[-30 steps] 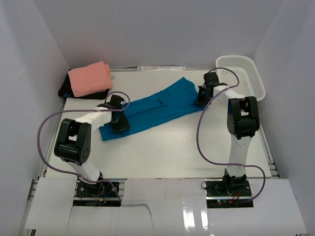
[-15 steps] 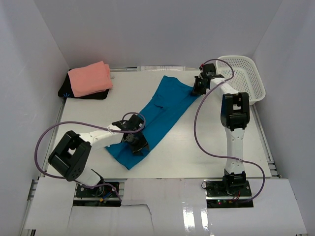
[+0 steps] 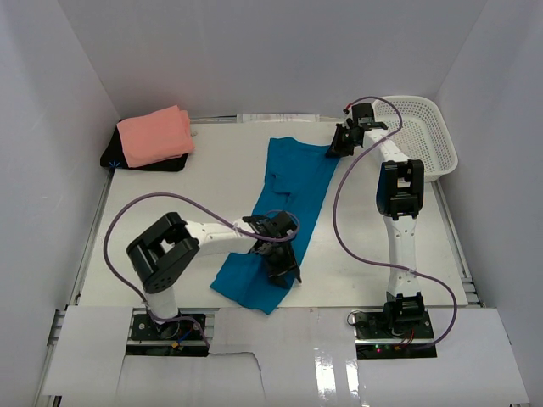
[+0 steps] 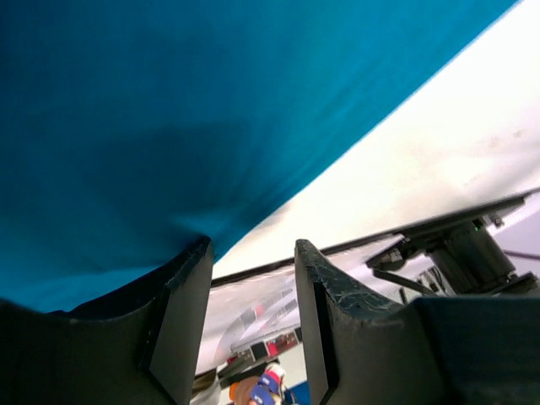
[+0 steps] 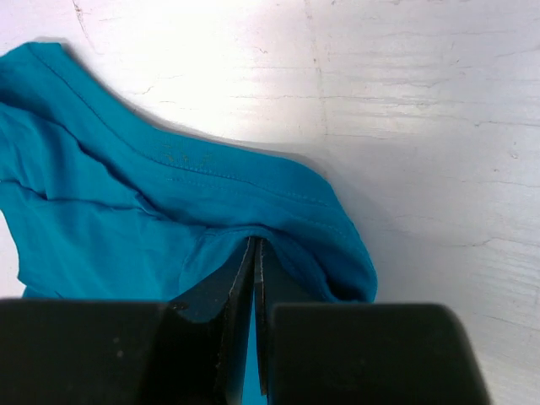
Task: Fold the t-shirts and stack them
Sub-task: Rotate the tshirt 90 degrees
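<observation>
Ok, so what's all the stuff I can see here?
teal t-shirt: one, teal, stretched out across the middle.
pink t-shirt: one, pink, folded, far left corner.
black cloth: one, black, under the pink t-shirt.
basket: one, white, far right corner.
table: one, white, under everything.
cables: two, purple, one per arm.
left arm: one, white and black, jaws apart at the teal t-shirt's near end.
right arm: one, white and black, jaws pinching its far end.

I see the t-shirt lying lengthwise mid-table, running far to near. L gripper is at its near end, R gripper at its far corner. Folded stack is in far-L corner. Basket is far-R, just right of R gripper, well apart from stack.
</observation>
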Controlling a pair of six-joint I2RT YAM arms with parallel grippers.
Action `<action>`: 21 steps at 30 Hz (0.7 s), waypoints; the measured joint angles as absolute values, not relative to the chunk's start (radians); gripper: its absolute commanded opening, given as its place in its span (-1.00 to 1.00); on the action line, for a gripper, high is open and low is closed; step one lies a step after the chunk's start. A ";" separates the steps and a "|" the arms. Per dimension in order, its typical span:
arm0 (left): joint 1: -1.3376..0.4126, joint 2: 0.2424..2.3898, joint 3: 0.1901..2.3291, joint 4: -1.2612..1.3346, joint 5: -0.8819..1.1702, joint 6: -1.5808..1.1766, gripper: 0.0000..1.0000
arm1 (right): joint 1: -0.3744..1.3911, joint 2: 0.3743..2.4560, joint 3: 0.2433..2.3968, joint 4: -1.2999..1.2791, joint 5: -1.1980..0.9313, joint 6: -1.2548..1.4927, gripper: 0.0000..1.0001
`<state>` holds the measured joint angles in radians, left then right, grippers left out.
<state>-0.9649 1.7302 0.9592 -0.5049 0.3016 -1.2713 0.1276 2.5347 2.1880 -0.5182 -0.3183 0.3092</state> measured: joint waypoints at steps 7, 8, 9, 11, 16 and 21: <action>-1.054 1.834 1.081 -0.501 0.357 -1.277 0.11 | 0.123 2.548 2.199 -0.513 -0.359 0.323 -0.83; -1.061 1.835 1.081 -0.500 0.364 -1.281 0.11 | 0.121 2.550 2.199 -0.510 -0.364 0.326 -0.83; -1.071 1.838 1.085 -0.496 0.379 -1.284 0.10 | 0.120 2.552 2.199 -0.505 -0.371 0.330 -0.83; -1.077 1.851 1.110 -0.500 0.403 -1.280 0.09 | 0.119 2.555 2.199 -0.497 -0.381 0.334 -0.83; -1.080 1.906 1.310 -0.534 0.440 -1.224 0.10 | 0.118 2.557 2.199 -0.490 -0.393 0.337 -0.83; -0.978 1.874 1.504 -0.591 0.437 -1.080 0.15 | 0.118 2.557 2.195 -0.483 -0.397 0.335 -0.83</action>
